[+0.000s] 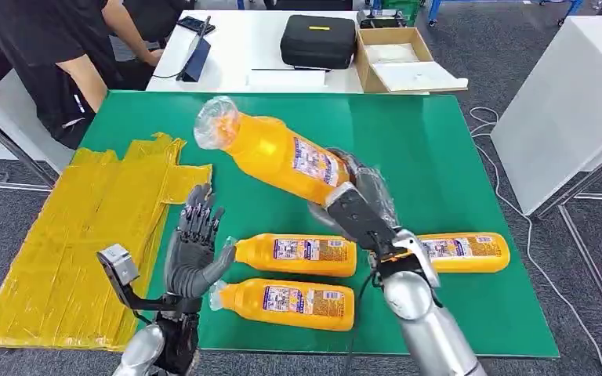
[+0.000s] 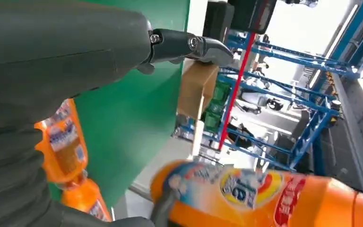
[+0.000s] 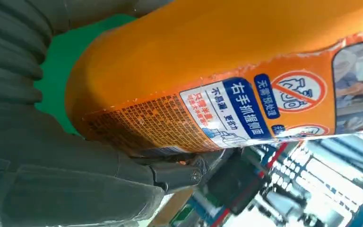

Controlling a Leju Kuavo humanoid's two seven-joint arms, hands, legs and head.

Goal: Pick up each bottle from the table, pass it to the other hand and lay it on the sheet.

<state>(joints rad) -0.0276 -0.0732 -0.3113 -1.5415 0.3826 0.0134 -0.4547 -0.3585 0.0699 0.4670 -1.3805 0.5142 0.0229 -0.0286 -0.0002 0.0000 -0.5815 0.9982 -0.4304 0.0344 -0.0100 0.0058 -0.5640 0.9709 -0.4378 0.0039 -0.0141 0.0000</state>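
Right robot hand (image 1: 350,197) gripping base end of raised orange bottle (image 1: 270,151) above green surface (image 1: 439,157), left robot hand (image 1: 196,243) open beneath; likely heavy, rigid, film-slick, so best taken mid-body.

Bright, even indoor light; wrist views blurred close up.

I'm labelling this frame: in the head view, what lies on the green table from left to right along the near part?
Yellow sheet → left robot hand → two bottles stacked near and far → right robot hand → bottle at the right.
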